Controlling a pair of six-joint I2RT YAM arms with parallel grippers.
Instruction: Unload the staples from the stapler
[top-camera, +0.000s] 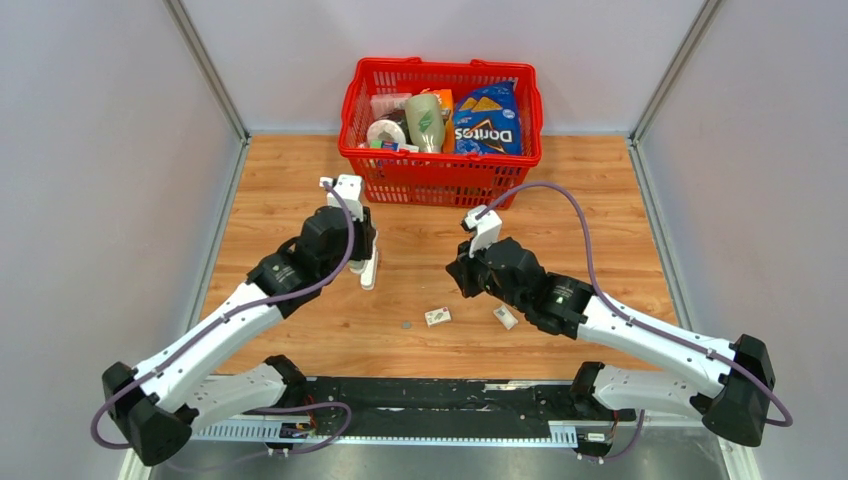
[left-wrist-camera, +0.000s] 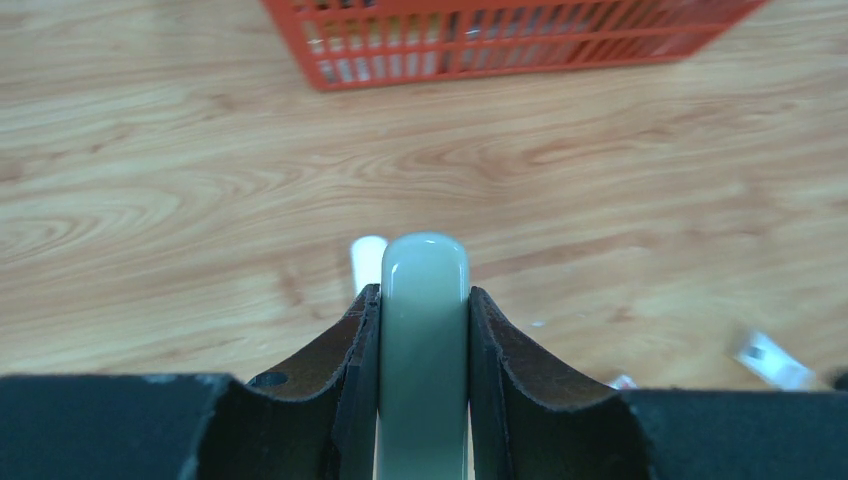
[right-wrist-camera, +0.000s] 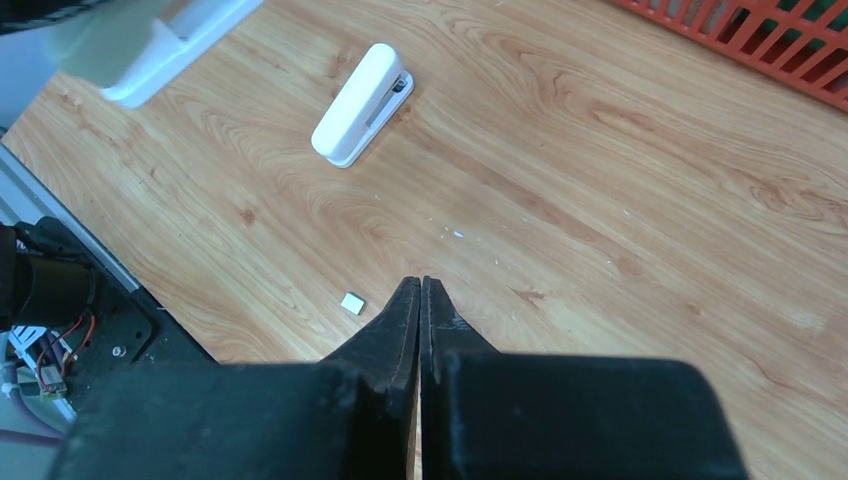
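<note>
From above: red basket (top-camera: 440, 170) at the far side of the wooden table (top-camera: 610, 210), crammed with a blue chip bag (top-camera: 487, 125), a pale green bottle (top-camera: 425, 120) and a tape roll (top-camera: 385, 132). Nearer, a small white scrap (top-camera: 437, 316) and a second scrap (top-camera: 505, 317) on the bare wood, close by the right hand (top-camera: 463, 273). White stapler (top-camera: 369, 272) flat on the table just beside the left hand (top-camera: 360, 250), between the two hands; grips too small to judge here. From the left wrist: basket wall across the top, scraps blurred low on the right, a white tip (left-wrist-camera: 368, 252) showing just beyond the grip. Left hand clenched on a pale grey-green rounded piece (left-wrist-camera: 423, 330), pinned between both fingers (left-wrist-camera: 350, 390), its kind not to be told. From the right wrist: stapler up and left of the fingertips, well apart from them; a tiny white square (right-wrist-camera: 352, 303) near the tips; a blurred pale object (right-wrist-camera: 150, 45) in the top left corner; basket corner at top right. Right hand pressed fully closed, fingers touching, nothing between them.
</note>
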